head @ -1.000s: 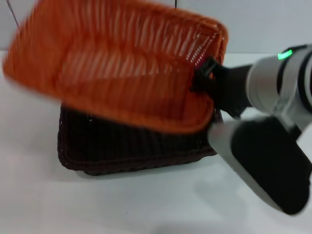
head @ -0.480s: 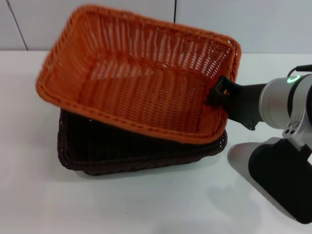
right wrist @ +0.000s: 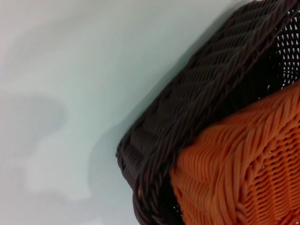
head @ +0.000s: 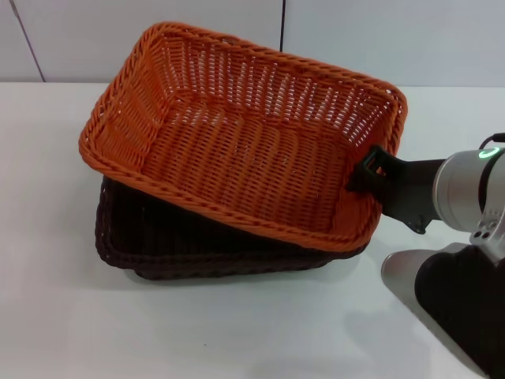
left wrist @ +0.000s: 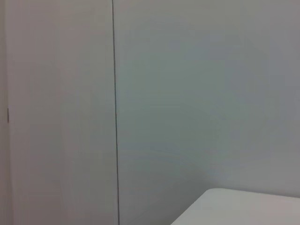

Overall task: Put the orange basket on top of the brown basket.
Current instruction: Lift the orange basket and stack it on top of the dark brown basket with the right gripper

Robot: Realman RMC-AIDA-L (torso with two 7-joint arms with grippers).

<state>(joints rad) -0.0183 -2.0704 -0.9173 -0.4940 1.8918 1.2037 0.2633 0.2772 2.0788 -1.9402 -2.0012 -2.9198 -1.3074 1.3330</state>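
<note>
White table [head: 47, 316]; orange basket's [head: 237, 150] right rim in right gripper [head: 364, 172].

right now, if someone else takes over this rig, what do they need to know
Right gripper: clamped on the right-hand rim of the bright orange woven wicker basket.
Left gripper: out of sight; its wrist camera faces a wall and a table corner.
Dark brown woven wicker basket sits on the white table. The orange one lies over it, skewed and tilted, its far-left corner sticking out past the brown rim.
Done: orange basket carried over the brown one.
Left: square it up, lower it level, open the fingers, withdraw.
</note>
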